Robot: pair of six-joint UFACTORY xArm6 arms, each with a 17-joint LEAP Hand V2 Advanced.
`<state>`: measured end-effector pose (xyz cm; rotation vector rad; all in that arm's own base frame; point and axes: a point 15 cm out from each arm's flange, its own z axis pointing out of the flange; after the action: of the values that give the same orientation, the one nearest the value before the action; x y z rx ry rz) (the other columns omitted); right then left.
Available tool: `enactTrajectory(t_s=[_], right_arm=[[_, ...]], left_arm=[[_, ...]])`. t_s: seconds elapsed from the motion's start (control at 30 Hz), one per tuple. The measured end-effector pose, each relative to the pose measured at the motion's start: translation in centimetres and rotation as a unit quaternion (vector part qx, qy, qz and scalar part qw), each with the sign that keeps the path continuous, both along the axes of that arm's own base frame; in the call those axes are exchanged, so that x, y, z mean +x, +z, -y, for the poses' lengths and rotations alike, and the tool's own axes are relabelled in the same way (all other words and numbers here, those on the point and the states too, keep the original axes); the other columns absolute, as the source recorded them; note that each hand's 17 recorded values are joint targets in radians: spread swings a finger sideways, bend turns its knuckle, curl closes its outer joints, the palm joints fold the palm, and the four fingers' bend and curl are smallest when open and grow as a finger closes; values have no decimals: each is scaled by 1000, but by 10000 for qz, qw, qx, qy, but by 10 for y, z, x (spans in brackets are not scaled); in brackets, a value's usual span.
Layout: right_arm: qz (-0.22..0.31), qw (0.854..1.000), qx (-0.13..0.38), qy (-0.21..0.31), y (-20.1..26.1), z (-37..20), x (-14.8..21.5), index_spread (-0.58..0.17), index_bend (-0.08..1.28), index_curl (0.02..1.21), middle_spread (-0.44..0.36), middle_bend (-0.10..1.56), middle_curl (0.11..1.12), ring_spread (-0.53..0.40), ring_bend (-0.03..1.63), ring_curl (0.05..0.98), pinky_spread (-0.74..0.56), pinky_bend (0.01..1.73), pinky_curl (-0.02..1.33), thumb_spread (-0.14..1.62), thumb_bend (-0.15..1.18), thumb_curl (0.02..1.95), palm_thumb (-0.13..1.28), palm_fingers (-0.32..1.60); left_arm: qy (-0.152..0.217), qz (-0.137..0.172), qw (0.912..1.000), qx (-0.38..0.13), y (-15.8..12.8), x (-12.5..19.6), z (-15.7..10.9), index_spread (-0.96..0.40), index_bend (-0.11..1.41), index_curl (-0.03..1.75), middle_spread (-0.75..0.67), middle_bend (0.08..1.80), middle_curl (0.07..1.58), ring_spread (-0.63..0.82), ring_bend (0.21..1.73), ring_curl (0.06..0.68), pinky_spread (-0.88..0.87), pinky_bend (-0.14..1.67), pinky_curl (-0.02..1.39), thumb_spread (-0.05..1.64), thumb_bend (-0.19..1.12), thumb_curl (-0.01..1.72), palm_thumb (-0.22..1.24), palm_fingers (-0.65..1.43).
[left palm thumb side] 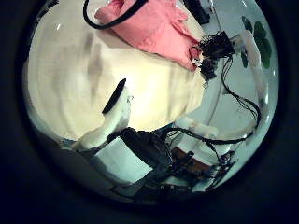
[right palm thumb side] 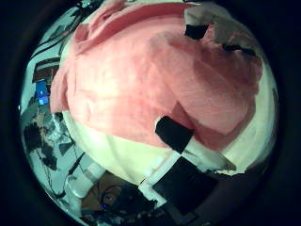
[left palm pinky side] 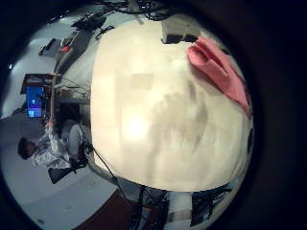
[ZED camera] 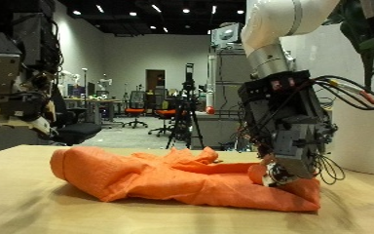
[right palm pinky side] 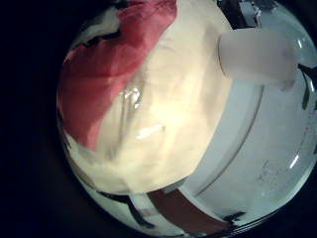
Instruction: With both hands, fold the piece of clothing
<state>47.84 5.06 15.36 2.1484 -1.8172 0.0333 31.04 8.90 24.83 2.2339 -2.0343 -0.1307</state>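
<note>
An orange piece of clothing (ZED camera: pixel 174 175) lies bunched in a long heap across the tan table (ZED camera: pixel 31 210). My right hand (ZED camera: pixel 288 136) hangs down over the heap's end, its fingertips (ZED camera: pixel 273 175) touching the cloth, fingers fairly straight. The cloth (right palm thumb side: pixel 141 85) fills the right thumb side palm view, with a finger (right palm thumb side: pixel 179 139) stretched over it. My left hand (ZED camera: pixel 16 83) hovers above the table's other end, clear of the cloth, with a finger (left palm thumb side: pixel 114 105) straight. Its palm views show the cloth (left palm pinky side: pixel 219 65) (left palm thumb side: pixel 154 28) lying further along the table.
A white panel (ZED camera: pixel 369 127) stands close behind the right hand. The table's edge (left palm pinky side: pixel 144 182) drops to the floor near the left hand. Bare tabletop (left palm pinky side: pixel 153 105) spreads under the left hand.
</note>
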Motion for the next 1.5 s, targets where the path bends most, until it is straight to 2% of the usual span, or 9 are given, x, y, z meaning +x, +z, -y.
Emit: enactTrajectory(t_s=[0.07,0.1,0.13,0.23,0.3,0.6,0.97,1.13,1.5], right_arm=[[27,10000,-92,12,-1,3,2,-406,481,724,-192,836,627,-286,1084,454,-378,993,318,1023,-4,332,588,665],[47,10000,-86,7,-1,3,3,-415,462,709,-199,825,622,-298,1077,439,-410,993,303,1022,-11,334,598,679],[65,10000,-74,-4,-2,3,3,-430,473,722,-218,853,634,-311,1119,450,-477,1041,314,1027,-9,339,623,876],[158,9999,-24,-25,2,3,7,-447,500,742,-228,881,650,-306,1133,462,-519,1055,327,1037,-8,346,665,1044],[290,9996,30,-9,5,1,13,-438,612,815,-224,949,685,-287,1160,500,-488,1120,384,1067,11,358,740,1245],[660,9977,135,-46,37,10,21,-402,843,951,-188,1153,775,-240,1283,582,-333,1309,509,1139,30,391,923,1190],[1179,9927,240,80,104,-1,19,-354,951,1010,-173,1241,831,-222,1362,657,-246,1401,607,1162,60,464,1098,1105],[1352,9890,362,485,136,-47,13,-334,971,1013,-164,1259,840,-218,1373,676,-230,1397,636,1139,40,494,1124,1104],[1888,9611,847,1829,201,-189,6,-305,998,1004,-147,1279,837,-207,1382,695,-215,1361,682,1102,-8,558,1143,1113]], left_arm=[[-7,5,10000,0,1,-1,0,4,179,356,-43,180,340,240,375,223,182,301,321,1160,-17,274,489,217],[1,6,10000,0,1,-1,0,4,179,356,-42,179,338,240,376,223,181,302,321,1161,-17,274,489,216],[1,6,10000,1,1,-1,0,2,180,357,-40,179,337,240,378,223,181,303,321,1161,-17,274,489,215],[6,10,10000,3,1,-1,0,-4,180,358,-39,181,336,240,378,223,181,304,321,1161,-17,274,489,215],[9,-1,10000,0,0,-2,0,-7,179,359,-42,183,336,240,378,223,181,304,321,1161,-17,274,489,215],[9,35,10000,10,3,-1,0,-10,181,363,-46,184,336,241,373,222,181,299,319,1162,-17,271,493,220],[14,38,10000,7,3,-2,-2,-10,182,368,-40,173,332,241,370,222,181,298,318,1162,-17,269,494,220],[149,55,9999,1,4,-7,-15,-17,180,369,-11,163,319,248,390,228,181,317,323,1162,-17,268,494,200],[426,-13,9991,56,3,-20,-47,-44,174,368,45,175,299,262,426,237,184,357,332,1162,-17,267,494,170]])
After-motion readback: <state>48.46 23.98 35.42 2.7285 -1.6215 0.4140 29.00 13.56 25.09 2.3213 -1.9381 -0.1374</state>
